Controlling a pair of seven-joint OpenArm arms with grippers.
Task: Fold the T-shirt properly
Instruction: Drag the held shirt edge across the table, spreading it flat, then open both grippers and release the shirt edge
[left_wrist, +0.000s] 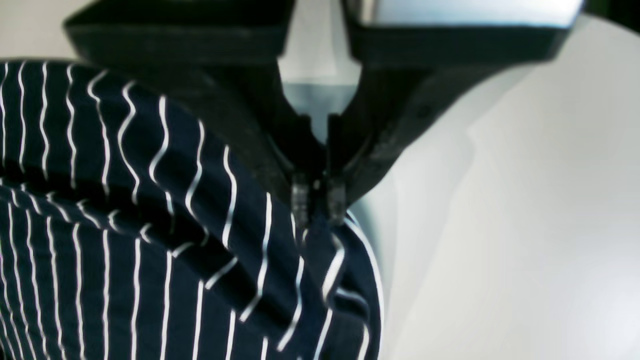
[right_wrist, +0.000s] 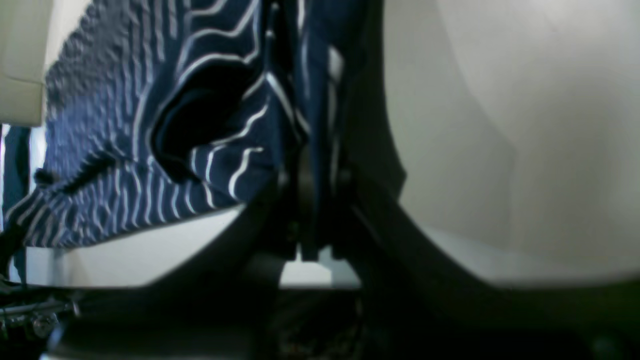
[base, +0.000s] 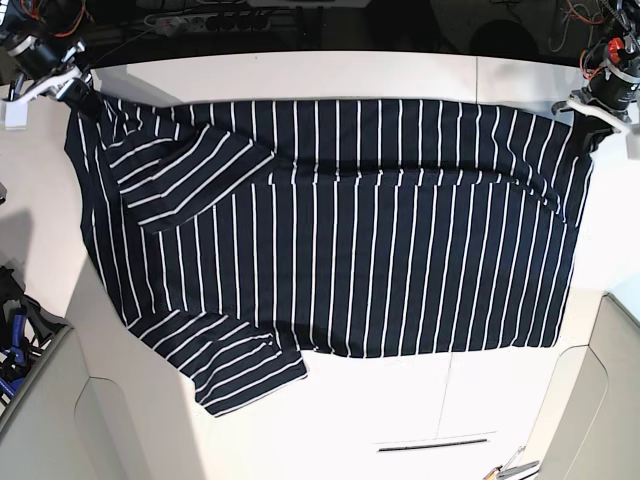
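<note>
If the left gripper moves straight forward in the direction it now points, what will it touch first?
The T-shirt. The left gripper is shut on its striped edge, so cloth lies directly ahead; the white table probably follows, though depth is unclear.

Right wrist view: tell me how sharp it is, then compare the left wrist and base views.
Right wrist view: soft and dim, the T-shirt stripes smeared, the right gripper nearly a silhouette. Left wrist view: left gripper tips fairly sharp on the cloth, upper housing blurred, table washed out. Base view: evenly lit, stripes crisp.
</note>
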